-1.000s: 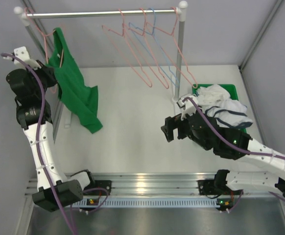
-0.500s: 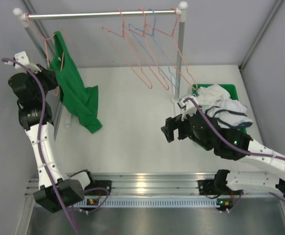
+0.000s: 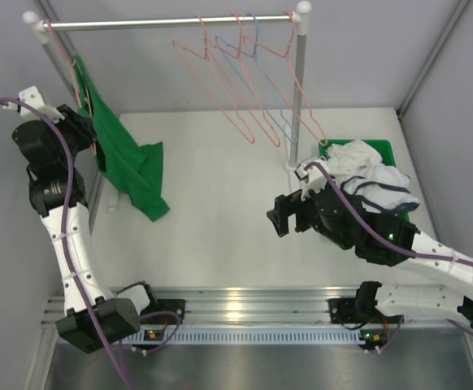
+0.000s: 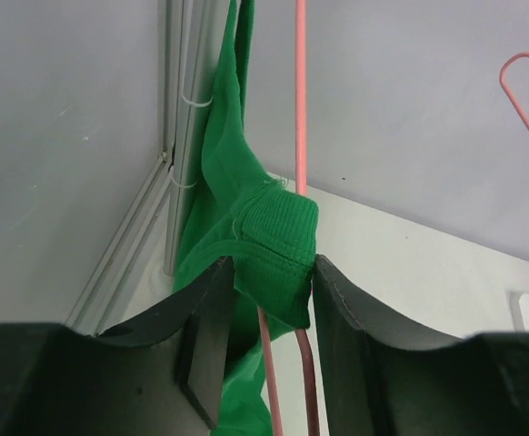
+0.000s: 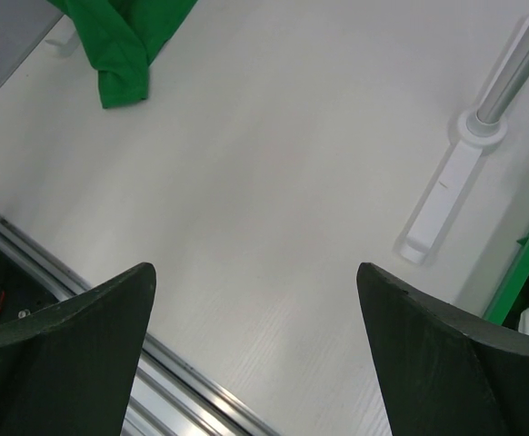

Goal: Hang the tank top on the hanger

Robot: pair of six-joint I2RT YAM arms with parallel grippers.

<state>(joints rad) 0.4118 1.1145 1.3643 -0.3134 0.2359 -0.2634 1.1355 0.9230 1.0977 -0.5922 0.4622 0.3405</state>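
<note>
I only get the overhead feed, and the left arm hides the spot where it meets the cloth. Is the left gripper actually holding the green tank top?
Observer: No, it is letting go. The left wrist view shows the left gripper opening around a ribbed edge of the tank top.
Operator: Was the hanger caught in that pinch too?
Observer: I cannot tell. Its pink wire drops behind the fold and comes out below it, between the fingers.
Operator: And the right gripper?
Observer: The right wrist view shows it open over bare table, with nothing between its jaws.
</note>
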